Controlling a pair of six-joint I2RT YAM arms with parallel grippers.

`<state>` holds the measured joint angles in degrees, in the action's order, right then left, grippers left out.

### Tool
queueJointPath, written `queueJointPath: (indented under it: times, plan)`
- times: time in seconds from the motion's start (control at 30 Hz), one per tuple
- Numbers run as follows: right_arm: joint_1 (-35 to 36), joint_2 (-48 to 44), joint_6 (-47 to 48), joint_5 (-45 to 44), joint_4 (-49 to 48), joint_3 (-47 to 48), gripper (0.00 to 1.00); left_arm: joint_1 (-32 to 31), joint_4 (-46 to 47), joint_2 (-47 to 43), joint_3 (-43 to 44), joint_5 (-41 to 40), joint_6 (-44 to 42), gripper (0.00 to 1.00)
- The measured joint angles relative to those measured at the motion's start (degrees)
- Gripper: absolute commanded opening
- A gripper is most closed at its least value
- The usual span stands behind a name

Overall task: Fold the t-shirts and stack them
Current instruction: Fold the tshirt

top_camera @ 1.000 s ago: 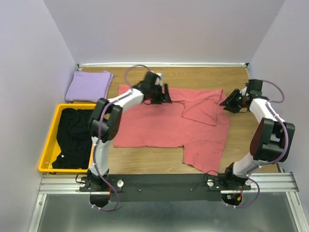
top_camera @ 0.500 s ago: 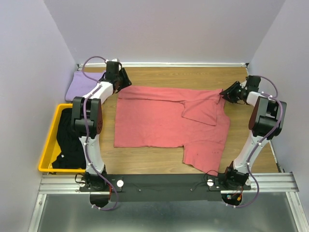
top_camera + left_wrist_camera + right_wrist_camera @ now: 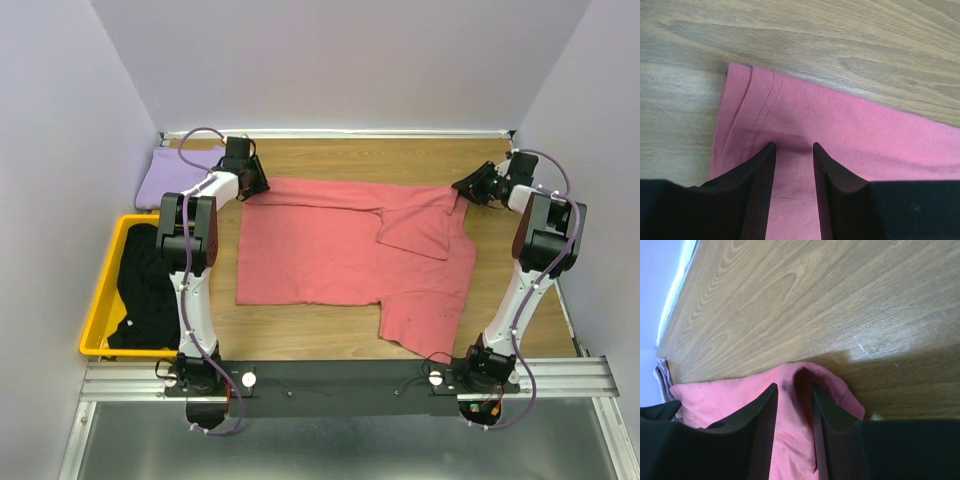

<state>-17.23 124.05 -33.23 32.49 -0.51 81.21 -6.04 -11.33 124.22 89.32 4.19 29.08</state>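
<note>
A salmon-pink t-shirt (image 3: pixel 340 250) lies spread on the wooden table, its right sleeve folded in over the body. My left gripper (image 3: pixel 255 185) rests on the shirt's far left corner. In the left wrist view its jaws (image 3: pixel 792 145) stand apart with flat pink cloth (image 3: pixel 850 125) between them, just inside the hem. My right gripper (image 3: pixel 465 188) is at the far right corner. There its jaws (image 3: pixel 792 386) stand apart around a raised fold of pink cloth (image 3: pixel 740 400), and one finger looks tucked under the edge. A folded lavender-purple t-shirt (image 3: pixel 180 175) lies at the far left.
A yellow bin (image 3: pixel 100 300) at the left edge holds crumpled black t-shirts (image 3: pixel 150 280). The back wall runs close behind both grippers, and side walls close in the table. Bare wood shows in front of the pink shirt.
My left arm swung from the shirt's far middle to its far left corner and its jaws narrowed. My right gripper moved in onto the far right corner.
</note>
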Motion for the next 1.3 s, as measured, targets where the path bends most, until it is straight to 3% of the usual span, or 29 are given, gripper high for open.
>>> queueJointPath:
  times: [0.07,0.2,0.27,0.6,0.73,0.8,0.9,0.97,1.13,1.3]
  plan:
    - [0.0,0.6,-0.1,0.5,-0.1,0.1,0.33,0.1,-0.2,0.0,0.0,-0.1,0.0,0.43]
    - [0.0,1.7,-0.1,0.9,-0.2,0.2,0.08,0.5,-0.8,0.0,0.1,-0.2,0.1,0.32]
    - [-0.3,2.1,-0.4,0.8,-0.3,0.2,0.0,0.9,-1.8,0.0,0.5,-0.3,0.0,0.31]
    - [-4.0,5.7,-0.5,1.7,0.1,5.5,0.01,2.1,-5.7,1.8,4.4,-0.3,0.0,0.28]
    - [-3.9,7.5,-0.1,2.7,0.1,8.2,0.06,2.1,-6.9,3.2,6.8,0.2,-0.3,0.31]
    - [-3.9,8.5,0.2,3.3,0.1,9.6,0.14,2.1,-7.3,3.7,7.8,0.6,-0.4,0.43]
    - [-3.9,9.8,0.3,3.9,0.2,11.2,0.3,2.1,-7.2,3.7,7.8,0.9,-0.2,0.55]
    - [-4.0,9.9,0.3,4.3,0.1,11.5,0.36,2.1,-7.0,3.0,7.6,0.9,-0.1,0.63]
    - [-4.2,8.5,1.3,3.5,0.3,11.2,0.44,2.4,-6.8,-2.9,2.7,-0.9,0.6,0.65]
    - [-4.3,1.7,4.2,-0.4,3.4,7.8,0.45,2.4,-5.6,-9.8,-2.1,-3.8,1.0,0.62]
